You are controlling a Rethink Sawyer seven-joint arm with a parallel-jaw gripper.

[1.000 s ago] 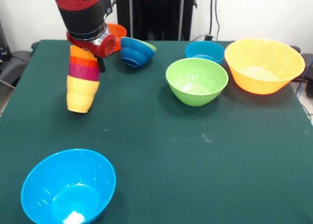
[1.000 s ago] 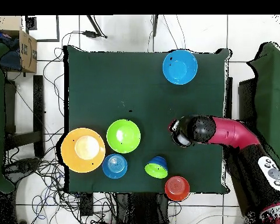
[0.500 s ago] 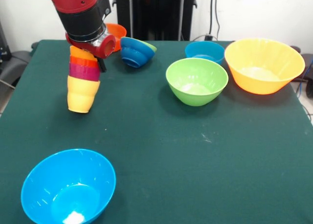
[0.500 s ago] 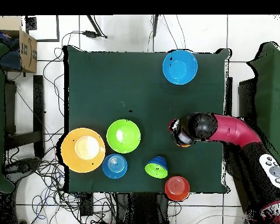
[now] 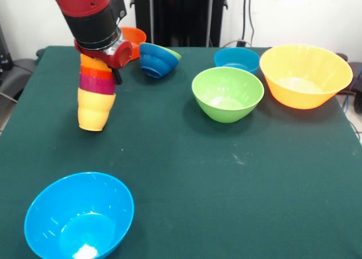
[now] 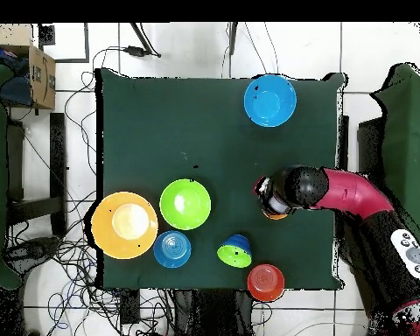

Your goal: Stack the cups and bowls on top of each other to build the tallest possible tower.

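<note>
Here we see the tower point(image 5: 95, 95), four nested cups with yellow at the base, tilted at the far left. The gripper point(image 5: 104, 58) sits right over its top; we cannot tell how its claw stands. We judge it light, stiff and slippery, best held by the upper rim. Open cloth lies to the right.

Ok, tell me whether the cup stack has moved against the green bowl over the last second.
No. In the front view the cup stack keeps its distance from the green bowl, staying still with the arm above it.
</note>
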